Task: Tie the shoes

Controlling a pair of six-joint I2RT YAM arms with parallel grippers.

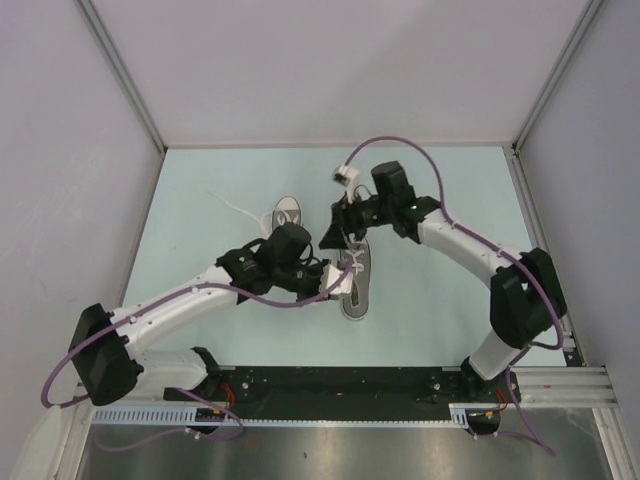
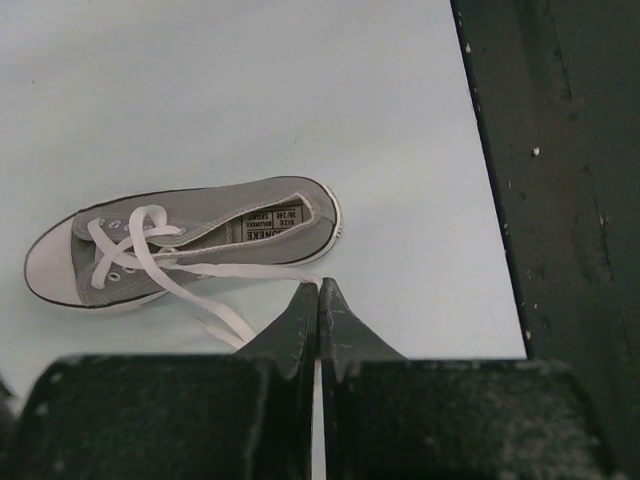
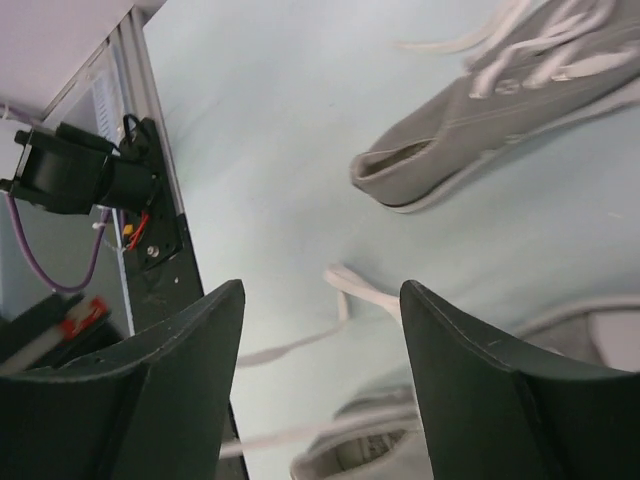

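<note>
Two grey sneakers with white toe caps lie mid-table. The left shoe (image 1: 287, 212) is partly hidden under my left arm. The right shoe (image 1: 357, 292) lies between the grippers and shows in the left wrist view (image 2: 190, 235). My left gripper (image 1: 343, 282) (image 2: 319, 288) is shut on a white lace (image 2: 240, 270) that runs from that shoe to its fingertips. My right gripper (image 1: 338, 228) (image 3: 320, 290) is open and empty, hovering above a loose lace (image 3: 365, 290) on the table between one shoe (image 3: 470, 115) and the other shoe's opening (image 3: 385, 445).
A black base rail (image 1: 340, 385) (image 2: 570, 200) runs along the table's near edge. Grey walls with metal frame posts (image 1: 120, 70) enclose the pale green table (image 1: 440, 180). A loose lace end (image 1: 228, 205) trails left of the left shoe.
</note>
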